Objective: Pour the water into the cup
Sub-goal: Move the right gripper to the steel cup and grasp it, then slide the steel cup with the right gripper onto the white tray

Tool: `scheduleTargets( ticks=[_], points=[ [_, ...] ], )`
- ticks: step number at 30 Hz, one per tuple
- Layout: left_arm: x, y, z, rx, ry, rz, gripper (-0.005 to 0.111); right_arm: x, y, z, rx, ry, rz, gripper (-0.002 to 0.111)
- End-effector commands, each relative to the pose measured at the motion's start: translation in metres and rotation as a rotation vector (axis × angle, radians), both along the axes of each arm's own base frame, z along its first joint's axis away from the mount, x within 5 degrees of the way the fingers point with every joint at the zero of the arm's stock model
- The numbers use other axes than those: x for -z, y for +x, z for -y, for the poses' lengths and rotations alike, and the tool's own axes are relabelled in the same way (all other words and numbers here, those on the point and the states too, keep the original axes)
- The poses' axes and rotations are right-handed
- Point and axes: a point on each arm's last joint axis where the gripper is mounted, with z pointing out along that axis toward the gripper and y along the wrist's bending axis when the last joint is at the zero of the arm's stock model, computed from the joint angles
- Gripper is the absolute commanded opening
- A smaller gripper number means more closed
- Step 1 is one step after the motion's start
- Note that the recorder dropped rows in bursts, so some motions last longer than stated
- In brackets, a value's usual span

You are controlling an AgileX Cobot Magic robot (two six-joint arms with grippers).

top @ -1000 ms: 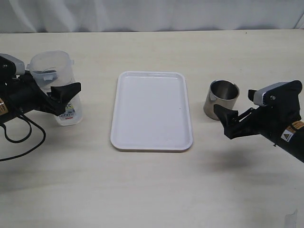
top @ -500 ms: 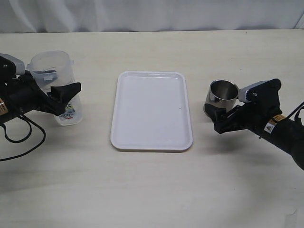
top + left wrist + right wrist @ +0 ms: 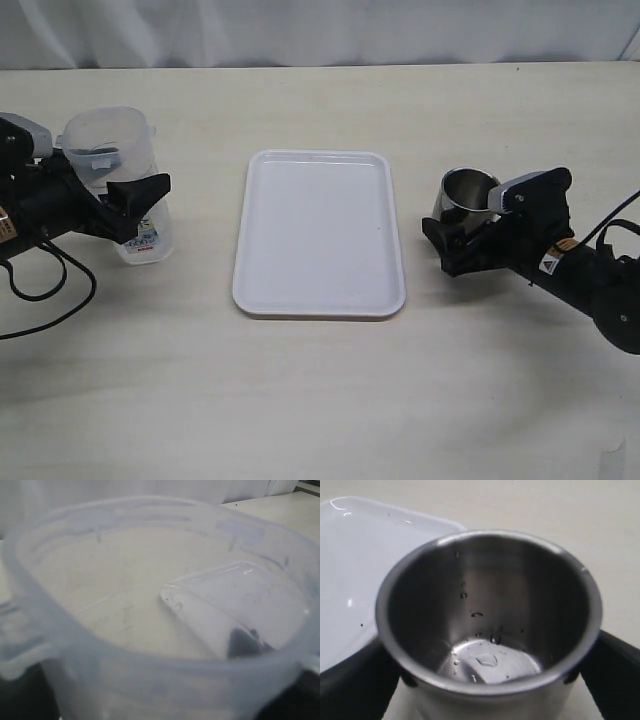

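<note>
The right gripper (image 3: 460, 222) has slid left up to the short shiny stainless-steel cup (image 3: 468, 190), which stands right of centre in the exterior view, near the flat white rectangular tray (image 3: 320, 235). Its jaws are spread, one on either side of the cup, not yet pinching. The cup looks ready to be grasped. At far left the left gripper (image 3: 128, 192) brackets the tall translucent plastic container (image 3: 108, 150) — squeezing or not, I cannot tell.

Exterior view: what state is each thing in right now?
cup: upright, only droplets inside.
plastic container: upright, top open.
tray: flat, nothing on it.
right gripper: open, jaws either side of the cup.
left gripper: around the plastic container, grip unclear.
</note>
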Motion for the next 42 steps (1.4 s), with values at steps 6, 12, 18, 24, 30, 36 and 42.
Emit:
scheduleTargets(
  ticks=[6, 12, 18, 24, 30, 36, 42],
  points=[
    [-0.005, 0.002, 0.001, 0.002, -0.026, 0.031, 0.0, -0.004, 0.005, -0.002, -0.026, 0.016, 0.052, 0.089],
    [-0.005, 0.002, 0.001, 0.003, -0.029, 0.035, 0.0, -0.004, 0.005, -0.002, -0.026, 0.016, 0.052, 0.089],
    [-0.005, 0.002, 0.001, 0.003, -0.028, 0.033, 0.0, -0.004, 0.005, -0.002, -0.026, 0.016, 0.052, 0.089],
    [-0.005, 0.002, 0.001, 0.003, -0.028, 0.033, 0.0, 0.009, 0.008, -0.002, -0.025, 0.016, 0.026, 0.089],
    [-0.005, 0.002, 0.001, 0.003, -0.028, 0.033, 0.0, 0.013, 0.016, -0.008, -0.098, 0.015, 0.041, 0.089],
    [-0.005, 0.002, 0.001, 0.003, -0.028, 0.033, 0.0, 0.012, 0.018, -0.008, -0.102, 0.017, 0.054, 0.089],
    [-0.005, 0.002, 0.001, 0.003, -0.028, 0.034, 0.0, 0.011, 0.021, -0.008, -0.101, 0.016, 0.062, 0.089]
  ],
)
